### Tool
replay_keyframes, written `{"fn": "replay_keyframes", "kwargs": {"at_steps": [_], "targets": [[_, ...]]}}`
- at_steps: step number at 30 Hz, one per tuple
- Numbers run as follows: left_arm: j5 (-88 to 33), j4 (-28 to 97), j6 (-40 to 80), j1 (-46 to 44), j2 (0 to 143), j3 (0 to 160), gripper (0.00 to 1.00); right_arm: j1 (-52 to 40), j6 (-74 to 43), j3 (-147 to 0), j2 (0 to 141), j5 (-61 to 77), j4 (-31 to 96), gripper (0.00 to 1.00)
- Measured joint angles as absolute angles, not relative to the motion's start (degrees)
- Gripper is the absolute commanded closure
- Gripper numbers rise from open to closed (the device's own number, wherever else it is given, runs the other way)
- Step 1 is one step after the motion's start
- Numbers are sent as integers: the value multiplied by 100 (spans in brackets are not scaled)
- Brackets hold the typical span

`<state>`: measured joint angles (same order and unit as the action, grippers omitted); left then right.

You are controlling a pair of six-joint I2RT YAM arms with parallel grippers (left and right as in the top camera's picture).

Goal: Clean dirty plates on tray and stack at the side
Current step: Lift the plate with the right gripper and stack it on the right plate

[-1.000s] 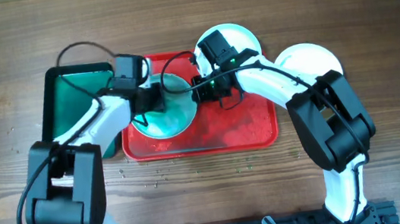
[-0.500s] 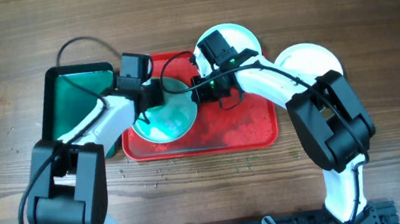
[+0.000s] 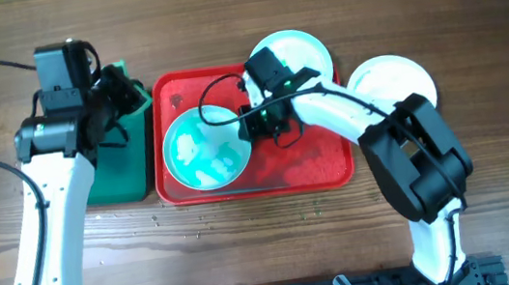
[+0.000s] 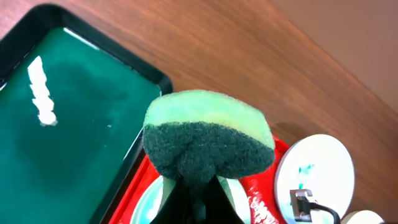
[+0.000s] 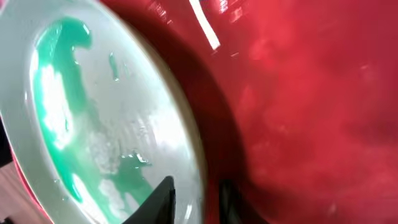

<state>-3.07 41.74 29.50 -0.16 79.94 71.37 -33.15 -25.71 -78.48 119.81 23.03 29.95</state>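
plate, pale aqua (image 3: 205, 149), on left half of red tray (image 3: 321, 168): teal smears not yet off. right gripper (image 5: 196, 194) is closing on its rim. left gripper (image 4: 193, 198) clamps sponge (image 4: 208, 140) above green tray (image 4: 62, 112). white plate (image 3: 297, 50) behind the tray and second white plate (image 3: 393, 82) lie apart, unstacked.

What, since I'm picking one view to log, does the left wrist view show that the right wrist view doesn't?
Only left wrist: the sponge in the left jaws, the green tray, the wooden table and a white plate. Only right wrist: the teal-smeared plate up close, with the right jaws astride its rim. Both: the red tray; the left wrist view catches only slivers of that plate.
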Motion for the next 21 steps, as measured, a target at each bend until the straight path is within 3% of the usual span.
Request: {"fn": "replay_keyframes", "kwargs": {"at_steps": [6, 9, 13, 16, 21], "targets": [[-353, 4206, 2952, 14, 8211, 7135, 96, -3496, -3319, -7898, 11981, 1959, 3284, 96], [-357, 4254, 2952, 14, 8241, 7135, 96, -3507, -3240, -8215, 11968, 1514, 4040, 96], [-287, 4239, 2952, 14, 8256, 7135, 96, -3791, -2762, -8661, 11061, -864, 4890, 96], [-285, 4200, 2952, 14, 8256, 7135, 96, -4606, -2274, -8729, 10541, -3708, 5037, 96], [-285, 4163, 2952, 14, 8256, 7135, 96, -5634, -1999, -8729, 10543, -6152, 5057, 96]]}}
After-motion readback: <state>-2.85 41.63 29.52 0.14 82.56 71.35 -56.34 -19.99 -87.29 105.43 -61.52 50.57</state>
